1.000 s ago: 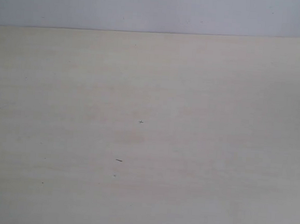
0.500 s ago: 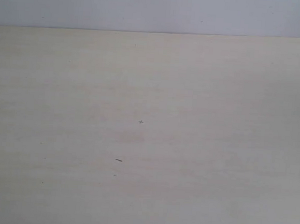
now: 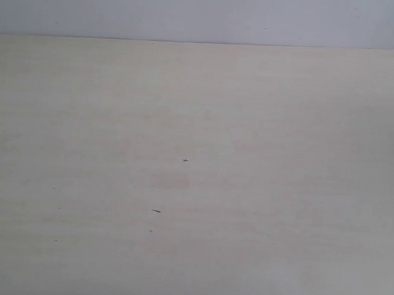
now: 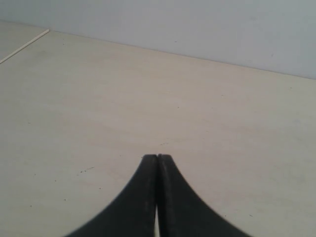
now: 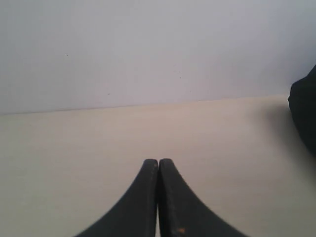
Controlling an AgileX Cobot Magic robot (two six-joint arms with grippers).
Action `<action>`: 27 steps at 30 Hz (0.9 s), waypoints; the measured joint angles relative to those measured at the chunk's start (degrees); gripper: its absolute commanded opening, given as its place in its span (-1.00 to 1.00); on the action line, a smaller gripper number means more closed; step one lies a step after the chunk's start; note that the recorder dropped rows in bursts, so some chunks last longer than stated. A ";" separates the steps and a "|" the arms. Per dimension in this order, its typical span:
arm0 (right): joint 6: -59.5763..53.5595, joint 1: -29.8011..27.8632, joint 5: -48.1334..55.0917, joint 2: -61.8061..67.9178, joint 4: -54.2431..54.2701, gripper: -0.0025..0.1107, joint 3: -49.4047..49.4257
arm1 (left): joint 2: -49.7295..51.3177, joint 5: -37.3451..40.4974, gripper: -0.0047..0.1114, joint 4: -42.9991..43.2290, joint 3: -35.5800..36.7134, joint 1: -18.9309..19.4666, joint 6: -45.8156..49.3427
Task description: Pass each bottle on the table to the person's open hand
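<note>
I see no bottle and no open hand in any view, so I judge I'm either before the first pick or past the last handover, and I cannot tell which. The table (image 3: 194,188) shows only pale beige grain and a few dark specks (image 3: 156,211), running back to its far edge under a grey wall (image 3: 207,12). My left gripper (image 4: 157,159) and right gripper (image 5: 158,163) both have their jaws pressed together, holding nothing. Next I'd need a bottle in sight before reaching. A dark shape (image 5: 303,113) by the far edge is unidentifiable.
</note>
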 measured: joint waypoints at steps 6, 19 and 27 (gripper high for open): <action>0.71 0.00 -2.58 -0.12 -1.22 -0.95 4.44 | 0.00 0.00 -0.92 0.00 0.00 0.00 0.00; -1.00 0.00 -0.30 -0.12 -1.65 -0.95 6.35 | 0.00 0.00 -0.92 0.00 0.00 0.00 0.00; -1.00 0.00 -0.30 -0.12 -1.65 -0.95 6.35 | 0.00 0.00 -0.92 0.00 0.00 0.00 0.00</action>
